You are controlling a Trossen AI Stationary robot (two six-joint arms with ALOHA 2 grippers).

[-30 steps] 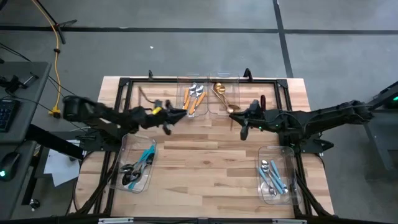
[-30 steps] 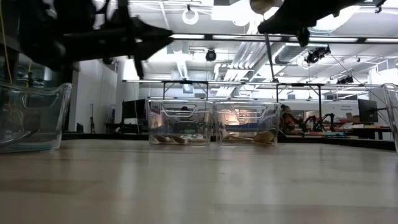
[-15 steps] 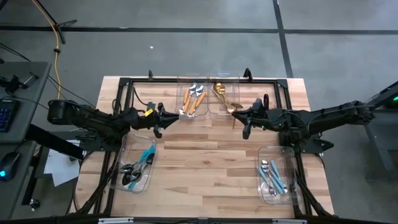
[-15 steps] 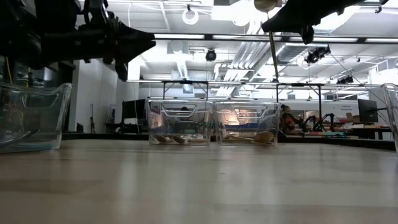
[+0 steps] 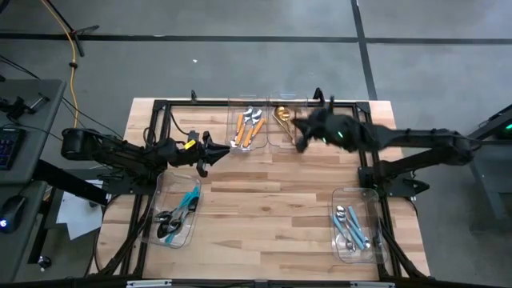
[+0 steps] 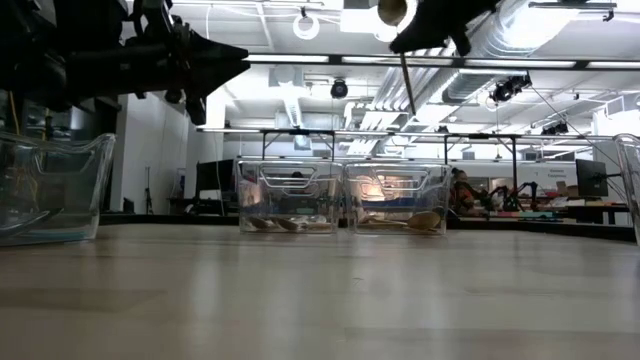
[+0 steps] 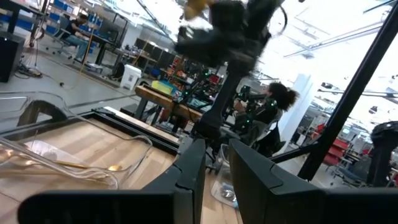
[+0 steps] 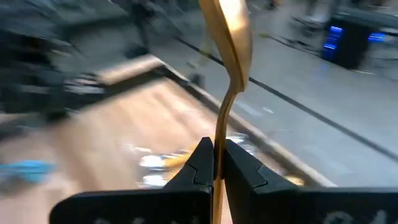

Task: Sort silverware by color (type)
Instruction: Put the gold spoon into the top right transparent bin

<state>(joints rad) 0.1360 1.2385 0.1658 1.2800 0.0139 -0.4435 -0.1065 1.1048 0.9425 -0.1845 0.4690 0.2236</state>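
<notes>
At the left of the high view, the left gripper (image 5: 210, 150) is held over bare wood short of the back bins, its fingers (image 7: 189, 171) set narrowly apart with nothing seen between them; it waits there. Just below it, the near-left bin (image 5: 174, 214) holds the dark-headed, blue-handled pieces (image 5: 178, 212). Toward the middle, at the back edge, the orange-handled spoons (image 5: 250, 128) lie in one clear bin (image 5: 237, 106), and the gold bin (image 5: 298, 102) stands touching it on the right, with gold pieces (image 5: 282, 117) already inside. The coming move is judged to turn on the right gripper (image 5: 302, 138), the nearer of the two, which is positioned over the right side of that gold bin. Its fingers (image 8: 202, 163) are clamped on the handle of a gold spoon (image 8: 225, 74), whose long axis runs crosswise to the fingers, bowl uppermost; in the low view the spoon (image 6: 404, 62) is seen hanging steeply, well above the bin. A release there is judged likely to drop it among its own kind, provided the handle clears the rim. At the near right, the light-blue-handled spoons (image 5: 352, 226) rest in their own bin (image 5: 374, 202). The wooden table (image 5: 264, 208) shows no loose utensil. Beyond it lies a workshop with benches, where a seated person (image 7: 273, 106) is seen.
</notes>
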